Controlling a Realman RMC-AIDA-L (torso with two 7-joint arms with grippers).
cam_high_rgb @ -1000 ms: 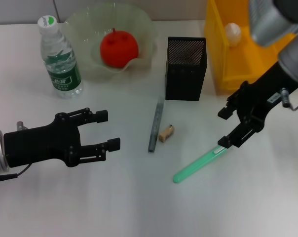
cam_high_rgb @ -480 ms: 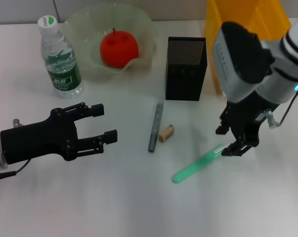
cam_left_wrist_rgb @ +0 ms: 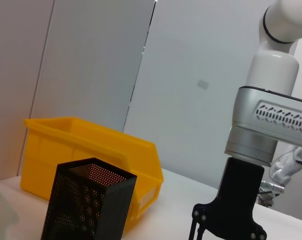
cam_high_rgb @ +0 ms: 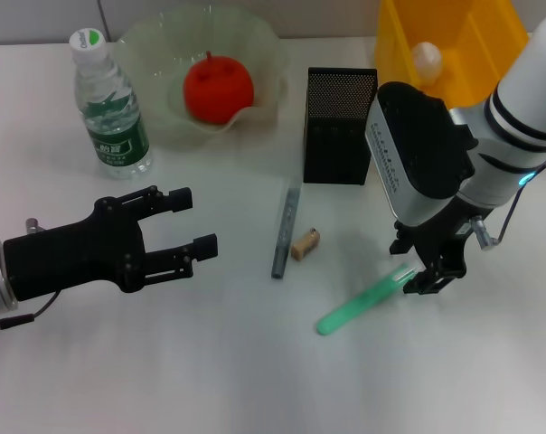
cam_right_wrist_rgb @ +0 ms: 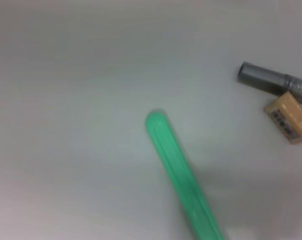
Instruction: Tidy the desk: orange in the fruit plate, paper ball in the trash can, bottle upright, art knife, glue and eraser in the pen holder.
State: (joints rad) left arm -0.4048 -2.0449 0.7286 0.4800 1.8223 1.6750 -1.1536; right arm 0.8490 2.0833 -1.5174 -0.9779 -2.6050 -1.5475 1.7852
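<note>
- I use the black mesh pen holder (cam_high_rgb: 340, 125) as my landmark; it stands upright near the back middle of the white desk (cam_high_rgb: 255, 380), open mouth up.
- My right gripper (cam_high_rgb: 424, 268) hangs in front of the pen holder and off to its right, pointing down over the far end of a green stick (cam_high_rgb: 363, 299). Its fingers sit on either side of that end, parted; I cannot tell whether they touch it.
- In the right wrist view the green stick (cam_right_wrist_rgb: 182, 172) lies flat on bare desk with its rounded tip free, with open room around it.
- Straight in front of the pen holder lies a grey pen-shaped tool (cam_high_rgb: 286, 227), lengthwise toward me, and the tan eraser (cam_high_rgb: 305, 243) rests just beside it on its right. Both are well apart from the green stick.
- The yellow trash can (cam_high_rgb: 454, 54) stands to the right of the pen holder, close to it, with the paper ball (cam_high_rgb: 427, 56) inside.
- To the left of the pen holder is the pale-green fruit plate (cam_high_rgb: 155, 54), wavy rim near the holder's side, holding the orange (cam_high_rgb: 218, 88).
- Further left the bottle (cam_high_rgb: 109, 107) stands upright, touching or almost touching the plate's rim.
- My left gripper (cam_high_rgb: 199, 221) hovers well in front of the bottle, fingers spread and holding nothing, pointing toward the grey tool.
- The front of the desk is wide open.
</note>
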